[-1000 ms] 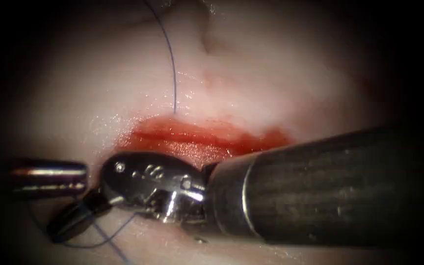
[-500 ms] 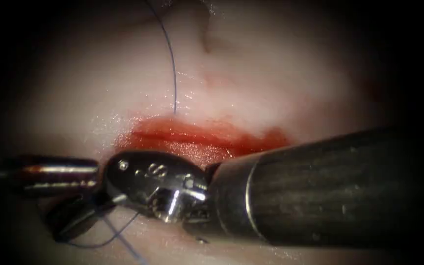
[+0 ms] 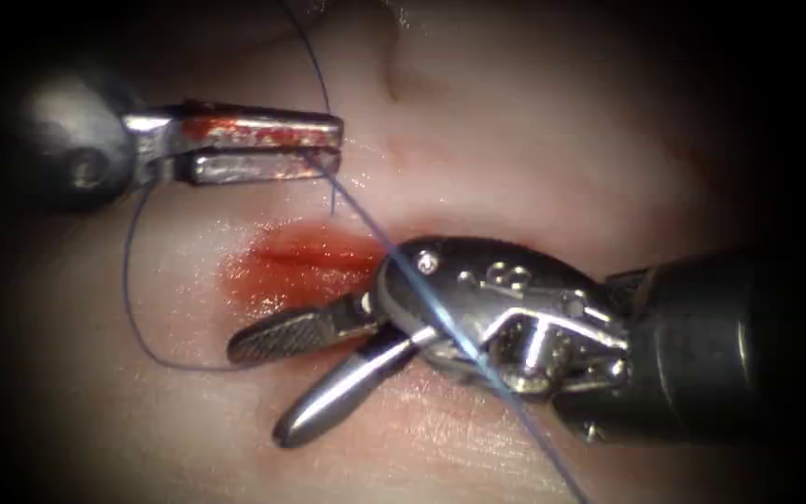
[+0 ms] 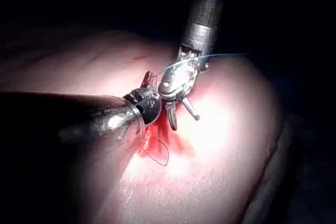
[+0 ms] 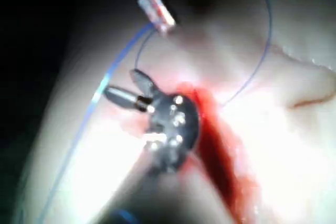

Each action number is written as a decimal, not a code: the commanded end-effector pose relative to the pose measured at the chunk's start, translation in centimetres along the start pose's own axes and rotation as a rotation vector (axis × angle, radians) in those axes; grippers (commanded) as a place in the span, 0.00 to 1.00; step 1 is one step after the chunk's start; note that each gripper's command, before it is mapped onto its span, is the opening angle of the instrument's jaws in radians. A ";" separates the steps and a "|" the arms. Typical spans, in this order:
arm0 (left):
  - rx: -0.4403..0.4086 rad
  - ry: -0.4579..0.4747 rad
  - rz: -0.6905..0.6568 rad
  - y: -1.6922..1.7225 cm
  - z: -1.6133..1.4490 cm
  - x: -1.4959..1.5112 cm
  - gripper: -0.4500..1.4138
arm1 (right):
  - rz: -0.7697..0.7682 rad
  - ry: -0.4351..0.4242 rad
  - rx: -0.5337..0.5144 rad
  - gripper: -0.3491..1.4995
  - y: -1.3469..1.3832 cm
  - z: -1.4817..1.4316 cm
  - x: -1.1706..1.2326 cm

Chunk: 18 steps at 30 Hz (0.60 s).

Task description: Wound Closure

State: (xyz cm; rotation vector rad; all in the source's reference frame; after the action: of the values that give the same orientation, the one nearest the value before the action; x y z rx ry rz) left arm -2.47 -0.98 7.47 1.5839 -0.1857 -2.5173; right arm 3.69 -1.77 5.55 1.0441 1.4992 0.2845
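My left tool's jaws (image 3: pixel 336 147) are shut on the blue thread (image 3: pixel 440 313) above the left end of the red cut (image 3: pixel 305 259). From that grip the thread runs taut, down and right, across the right tool's wrist. A slack loop (image 3: pixel 132 299) hangs left of the cut, and another strand (image 3: pixel 328 140) enters the tissue at the cut's upper lip. My right tool (image 3: pixel 258 392) lies over the cut's right part with its jaws open and holds nothing. The left wrist view has the right tool (image 4: pixel 185 123) open beside the left tool's jaws (image 4: pixel 149 80). The right wrist view has the open right tool (image 5: pixel 119 83), the left tool's jaws (image 5: pixel 166 22) and the thread (image 5: pixel 105 82). I see no needle.
Red fluid wets the cut and the tissue (image 3: pixel 515 140) around it. The right tool's dark shaft (image 3: pixel 720 345) covers the lower right of the endoscope view. A fold in the tissue (image 3: pixel 394 79) lies above the cut.
The left tool has risen from the lower left to above the cut, drawing the thread taut. The right tool has drawn back to the right, and its jaws now stand open.
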 end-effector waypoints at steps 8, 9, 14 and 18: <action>-0.009 0.038 -0.150 0.06 0.29 0.14 0.00 | -0.111 -0.063 -0.241 0.29 0.33 -0.41 -0.06; -0.008 0.037 -0.163 0.05 0.33 0.16 0.00 | -0.124 -0.060 -0.274 0.27 0.39 -0.42 -0.08; 0.002 0.081 -0.231 -0.04 0.60 0.27 0.00 | -0.143 -0.013 -0.444 0.19 0.75 -0.27 -0.27; -0.010 0.138 -0.263 -0.09 0.78 0.32 0.00 | -0.158 0.049 -0.462 0.15 1.02 0.08 -0.41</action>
State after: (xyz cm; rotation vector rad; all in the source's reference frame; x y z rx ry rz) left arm -3.28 -0.89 7.46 1.8909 0.0586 -2.5686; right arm 4.08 -1.46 6.47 0.5484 1.4586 0.5125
